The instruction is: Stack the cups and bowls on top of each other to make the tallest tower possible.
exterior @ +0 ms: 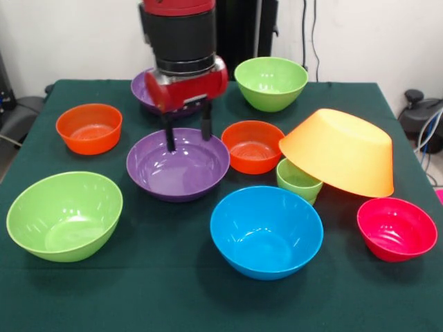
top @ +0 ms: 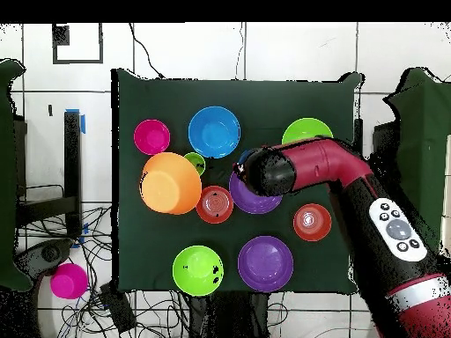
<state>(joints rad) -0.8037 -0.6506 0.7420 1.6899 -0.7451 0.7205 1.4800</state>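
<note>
My gripper (exterior: 187,137) is open and holds nothing, with its two black fingers (exterior: 170,138) hanging at the far rim of the near purple bowl (exterior: 178,167). In the overhead view the arm (top: 269,172) covers most of that bowl (top: 251,201). One light-green cup (exterior: 298,181) stands upright to the right. The large orange-yellow bowl (exterior: 342,153) lies upside down and tilted, leaning on the cup. An orange-red bowl (exterior: 252,146) sits between the purple bowl and the cup. The second purple bowl (exterior: 144,90) is partly hidden behind my arm.
All the other bowls sit upright on the green cloth: a blue bowl (exterior: 266,232) at the front, a pink-red bowl (exterior: 396,228) front right, a light-green bowl (exterior: 64,216) front left, another light-green bowl (exterior: 270,83) at the back, and an orange-red bowl (exterior: 88,128) at the left.
</note>
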